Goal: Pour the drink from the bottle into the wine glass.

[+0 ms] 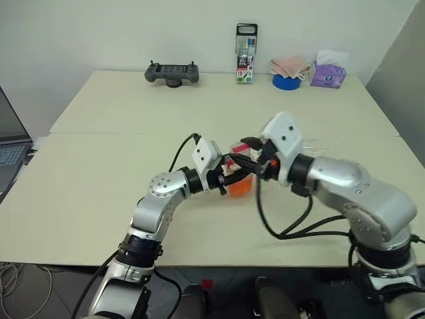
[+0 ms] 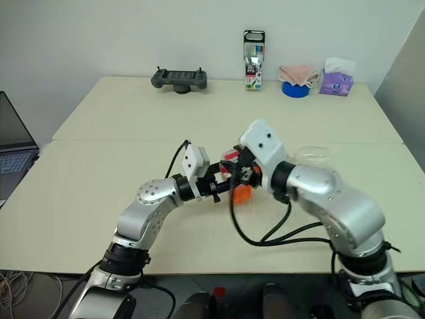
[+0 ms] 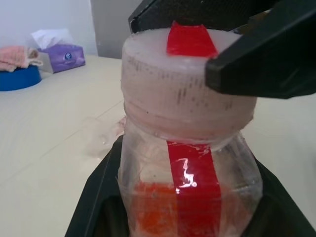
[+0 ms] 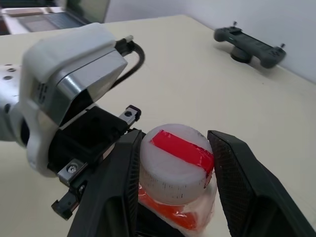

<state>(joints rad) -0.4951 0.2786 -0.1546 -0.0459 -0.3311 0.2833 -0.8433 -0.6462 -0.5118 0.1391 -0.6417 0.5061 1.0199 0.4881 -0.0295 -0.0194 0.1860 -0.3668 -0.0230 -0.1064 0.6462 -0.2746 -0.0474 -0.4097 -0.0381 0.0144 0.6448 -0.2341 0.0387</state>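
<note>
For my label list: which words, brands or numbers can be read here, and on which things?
None can be read.
Marker pack: printed label, too small.
Tissue box: print blurred.
Bottle cap: plain red tape, no text.
Controller: no marking legible.

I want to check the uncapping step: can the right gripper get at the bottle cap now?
Probably yes: the right gripper already straddles the cap, while the left gripper holds the bottle lower.
</note>
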